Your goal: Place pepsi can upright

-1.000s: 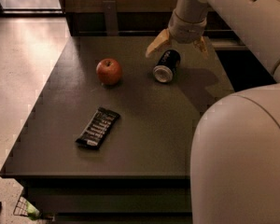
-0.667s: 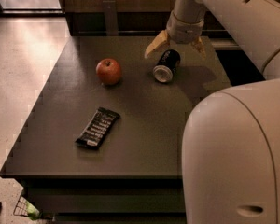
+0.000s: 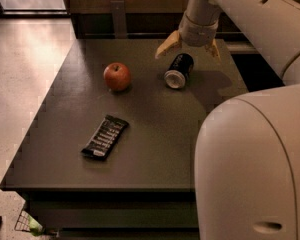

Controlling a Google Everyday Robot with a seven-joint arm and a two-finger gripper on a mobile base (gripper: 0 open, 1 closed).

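Note:
The pepsi can point(image 3: 179, 70) lies on its side on the dark table point(image 3: 155, 134), its silver end facing the camera. My gripper point(image 3: 188, 49) hangs just above and behind the can. Its two tan fingers point(image 3: 166, 46) are spread wide, one on each side of the can's far end, and they hold nothing.
A red apple point(image 3: 117, 76) stands to the left of the can. A flat black snack bar point(image 3: 105, 136) lies nearer the front left. My arm's large white body point(image 3: 255, 164) fills the lower right. A dark shelf or counter point(image 3: 120, 14) runs behind the table.
The gripper has stayed over the can with its fingers spread. The can has not moved. The white arm body covers more of the lower right.

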